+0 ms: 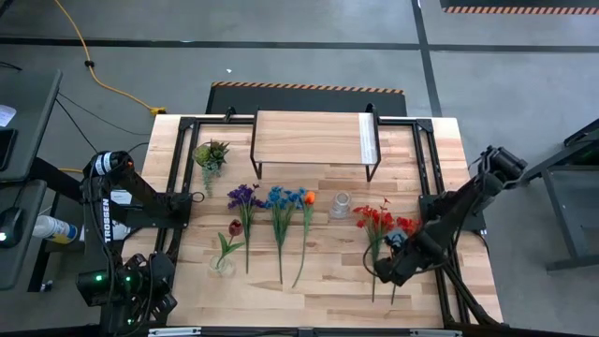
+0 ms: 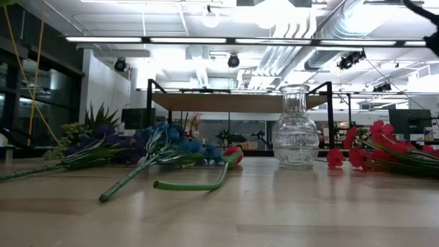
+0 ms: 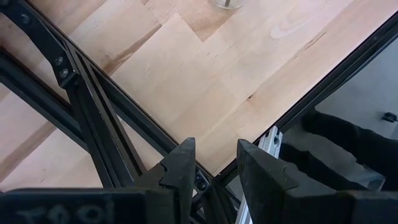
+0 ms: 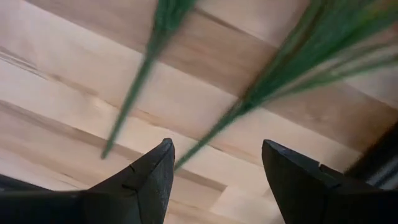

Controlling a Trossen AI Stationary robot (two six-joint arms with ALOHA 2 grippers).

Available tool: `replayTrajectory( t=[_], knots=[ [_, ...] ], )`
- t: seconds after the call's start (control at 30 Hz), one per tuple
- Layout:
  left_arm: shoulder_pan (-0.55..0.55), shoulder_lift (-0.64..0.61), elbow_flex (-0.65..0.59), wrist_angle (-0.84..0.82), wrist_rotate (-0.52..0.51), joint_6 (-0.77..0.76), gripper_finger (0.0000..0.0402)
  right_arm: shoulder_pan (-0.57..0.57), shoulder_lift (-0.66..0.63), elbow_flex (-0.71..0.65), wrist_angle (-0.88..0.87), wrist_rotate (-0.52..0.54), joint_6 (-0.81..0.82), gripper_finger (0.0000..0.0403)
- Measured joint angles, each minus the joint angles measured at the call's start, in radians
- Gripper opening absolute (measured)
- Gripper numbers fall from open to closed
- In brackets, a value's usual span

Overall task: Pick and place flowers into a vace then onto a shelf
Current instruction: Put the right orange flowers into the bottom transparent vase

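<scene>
Vase (image 1: 341, 204) between flowers (image 1: 281, 217) (shelf (image 1: 314, 139) behind)

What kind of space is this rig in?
Probably an industrial lab or workshop. The low view shows exposed ceiling ducts and strip lights behind the vase. The high view shows a concrete floor with hazard-striped tape beside the wooden table.

One shelf (image 1: 309, 138), two glass vases (image 1: 341, 205), one small spiky green plant (image 1: 211, 155), one purple flower (image 1: 244, 197), one blue (image 1: 280, 197), one orange (image 1: 309, 197), a cluster of red flowers (image 1: 379, 221)
</scene>
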Motion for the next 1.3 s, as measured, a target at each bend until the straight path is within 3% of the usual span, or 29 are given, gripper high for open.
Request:
replayTrajectory(
  t=[0.97, 1.3],
  knots=[
    [0.000, 0.000, 0.000, 0.002, 0.001, 0.004, 0.0152, 0.049, 0.287, 0.030, 0.035, -0.010, 0.034, 0.0231],
    [0.000, 0.000, 0.000, 0.003, 0.004, 0.004, 0.0152, 0.023, 0.306, 0.029, 0.058, -0.048, 0.048, 0.0230]
  ],
)
